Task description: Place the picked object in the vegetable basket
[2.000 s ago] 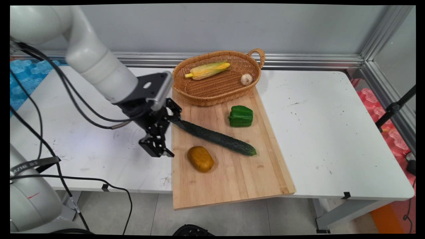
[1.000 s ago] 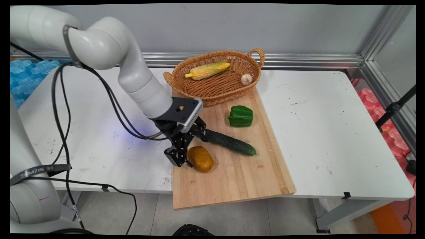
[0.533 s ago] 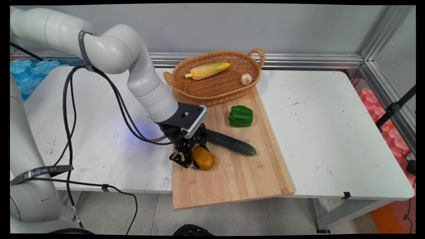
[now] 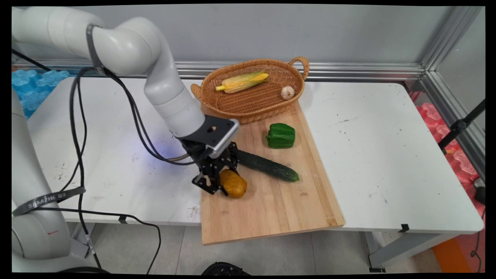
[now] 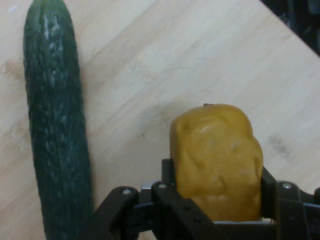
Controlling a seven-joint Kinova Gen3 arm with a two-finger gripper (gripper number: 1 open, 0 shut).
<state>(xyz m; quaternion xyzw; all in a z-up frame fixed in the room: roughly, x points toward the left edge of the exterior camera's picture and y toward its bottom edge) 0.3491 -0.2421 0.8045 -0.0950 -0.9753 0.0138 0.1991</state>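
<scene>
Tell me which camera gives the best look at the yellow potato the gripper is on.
The hand view: the potato fills its lower right, lumpy skin plain, clamped in the gripper beside the cucumber. The main view shows the potato small, its left end hidden by the gripper, over the cutting board.

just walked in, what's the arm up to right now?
The gripper is shut on the potato at the near left of the cutting board. The cucumber lies just beyond it, the green pepper farther back. The basket holds corn and garlic.
</scene>
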